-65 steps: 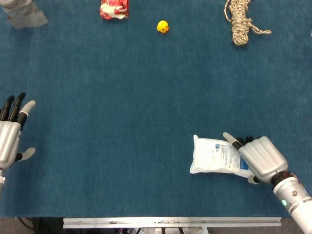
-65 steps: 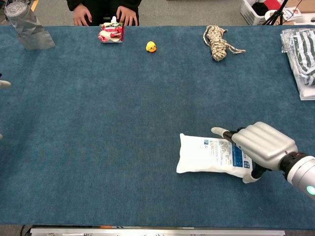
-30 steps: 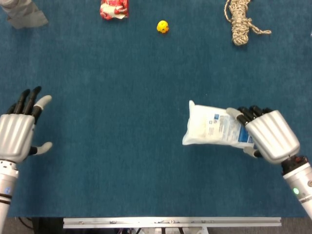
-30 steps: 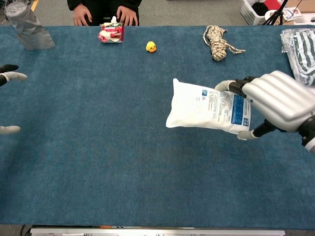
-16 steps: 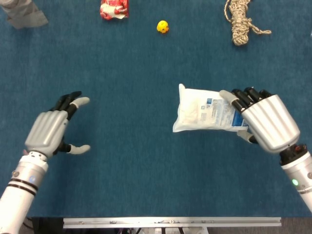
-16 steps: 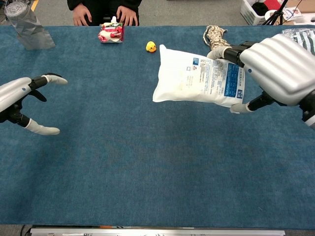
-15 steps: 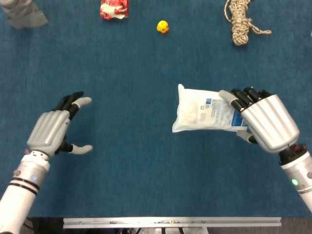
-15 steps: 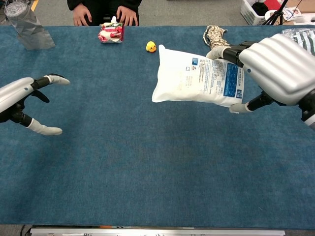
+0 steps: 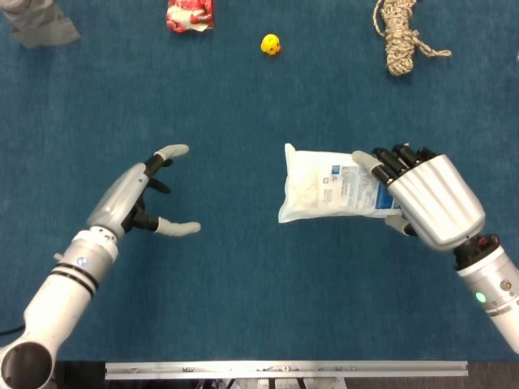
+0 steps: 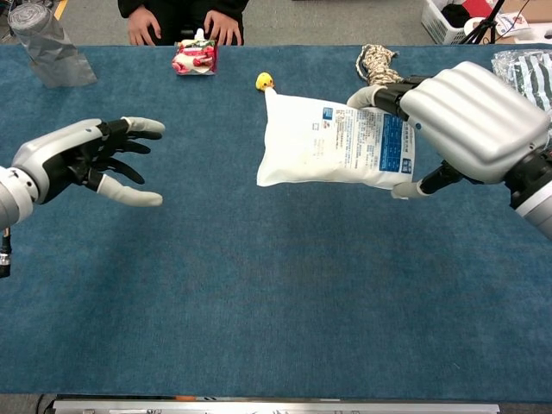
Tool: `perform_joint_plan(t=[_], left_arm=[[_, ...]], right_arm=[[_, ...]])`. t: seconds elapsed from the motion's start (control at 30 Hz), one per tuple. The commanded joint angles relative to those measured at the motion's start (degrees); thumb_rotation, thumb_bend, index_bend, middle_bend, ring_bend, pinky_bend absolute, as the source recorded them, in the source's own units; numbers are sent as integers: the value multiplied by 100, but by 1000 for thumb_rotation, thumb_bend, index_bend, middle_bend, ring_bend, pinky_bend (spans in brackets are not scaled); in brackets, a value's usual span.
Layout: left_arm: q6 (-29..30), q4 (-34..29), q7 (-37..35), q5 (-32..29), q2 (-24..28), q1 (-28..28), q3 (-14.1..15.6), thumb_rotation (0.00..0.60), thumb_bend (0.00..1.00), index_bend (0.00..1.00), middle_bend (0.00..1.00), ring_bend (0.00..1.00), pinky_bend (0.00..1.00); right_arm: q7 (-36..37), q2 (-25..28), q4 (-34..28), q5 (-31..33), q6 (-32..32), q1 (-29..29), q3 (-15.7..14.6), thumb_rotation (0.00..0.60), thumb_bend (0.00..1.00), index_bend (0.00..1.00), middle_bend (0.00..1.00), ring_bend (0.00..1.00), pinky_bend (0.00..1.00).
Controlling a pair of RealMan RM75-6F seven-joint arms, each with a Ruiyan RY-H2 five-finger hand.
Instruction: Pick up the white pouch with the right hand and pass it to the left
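White pouch [image 10: 332,144] is held clear of the blue table [image 10: 259,302], its long axis running roughly level from the right hand toward the left hand. Right hand [image 10: 461,116] grips the pouch's printed end, with fingers over the upper edge and the thumb under the lower edge; the plain white end points freely toward the left hand. Left hand [image 10: 82,159] has its fingers spread and holds nothing, the palm turned toward the pouch and the thumb set apart below the fingers, forming an open cradle. In the head view the pouch [image 9: 328,185] lies well apart from the left hand [image 9: 134,203], with only bare table between them, and sits at about the same level as that hand. Judged from this layout, the handover turns on closing this sideways gap so that the free end enters between the left hand's fingers and thumb. Far beyond the pouch, a yellow duck [image 9: 271,44], a rope bundle [image 9: 399,36] and a red packet [image 9: 190,14] lie near the table's far edge.
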Motion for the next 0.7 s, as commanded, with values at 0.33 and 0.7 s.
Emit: perform_joint_plan(t=[0.33,0.7], left_arm=[[-674,-149,-657,-1444,-76,-860,-461,600,0,115,109,139,315],[-733,-122,-689,-2009,-260,-1497,-439,542,0,115,109,140,316]], right_arm=[[-37,-19,55,71,-78,8,5,600,0,400,499,544,593],[-60,-84,132,128,-161,44,25,600,0,400,499,544,593]])
